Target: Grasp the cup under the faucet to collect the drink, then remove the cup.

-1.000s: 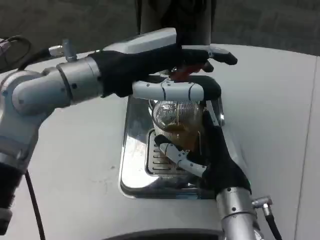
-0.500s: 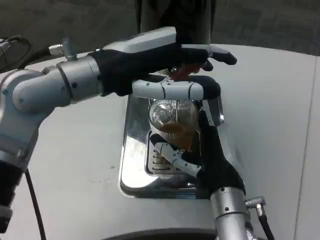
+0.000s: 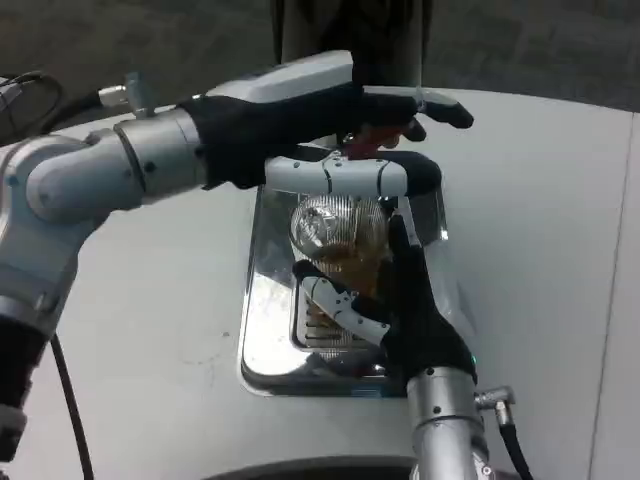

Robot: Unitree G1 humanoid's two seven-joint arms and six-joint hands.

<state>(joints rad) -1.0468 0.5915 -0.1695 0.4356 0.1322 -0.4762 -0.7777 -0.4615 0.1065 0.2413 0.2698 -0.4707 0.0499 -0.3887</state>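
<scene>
The right hand (image 3: pixel 405 300) grips the ribbed clear cup (image 3: pixel 335 235), fingers wrapped around its lower part, holding it tilted over the shiny drip tray (image 3: pixel 262 330) on the white surface (image 3: pixel 150 330). Brown drink shows inside the cup. Just above the cup, the left hand (image 3: pixel 335 125) rests on the faucet's red lever (image 3: pixel 365 145), its fingers extended over it.

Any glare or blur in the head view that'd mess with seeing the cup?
Head view: strong specular glare on the polished drip tray, which mirrors its surroundings; a bright highlight on the clear ribbed cup partly washes out its rim. The left hand shades the faucet area, and the right hand covers the cup's right side. Overall slightly soft, no obvious motion blur.
</scene>
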